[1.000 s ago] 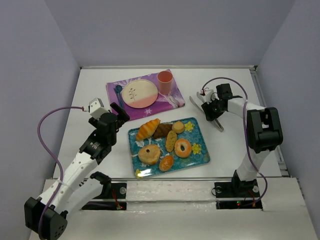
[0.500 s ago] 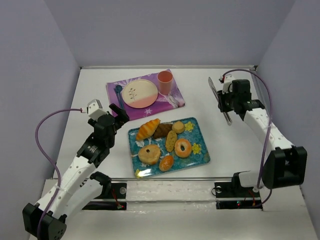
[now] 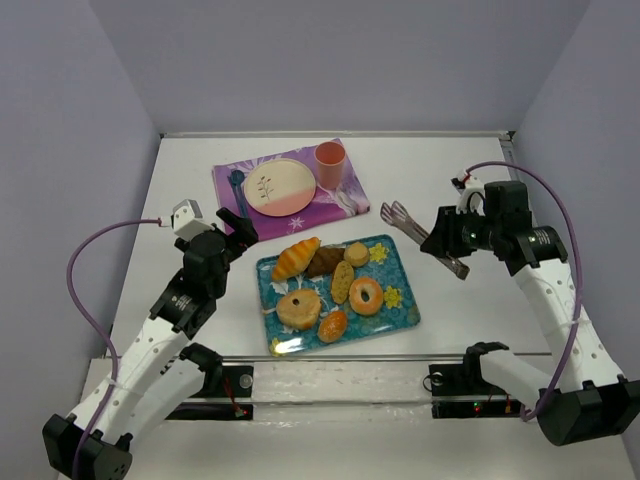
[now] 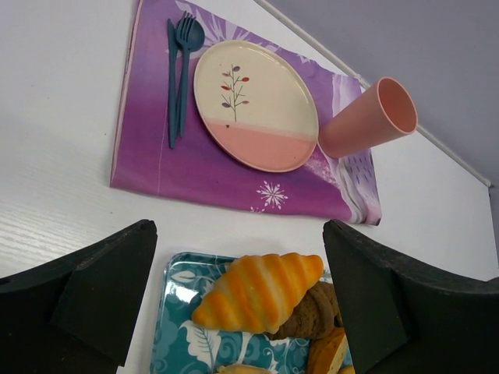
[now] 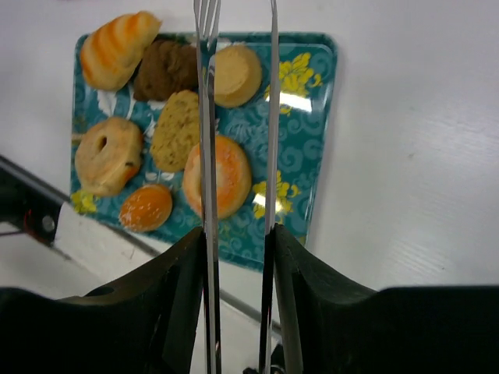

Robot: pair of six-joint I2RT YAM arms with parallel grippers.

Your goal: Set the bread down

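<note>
Left claw (image 3: pixel 238 225) hangs released, fingers spread wide above the counter (image 3: pixel 180 180); just ahead of it the croissant (image 4: pixel 259 290) lies on the teal tray (image 4: pixel 178 312); farther ahead sits the plate (image 4: pixel 255 104) on the purple mat (image 4: pixel 148 148), with the pink cup (image 4: pixel 366 117) beside it. Over to the right claw (image 3: pixel 447 234); it's clenched on the metal tongs (image 5: pixel 238 117); their arms reach out ahead over the tray's bread, and the wrist view frames a round bun (image 5: pixel 236 74) between them.
</note>
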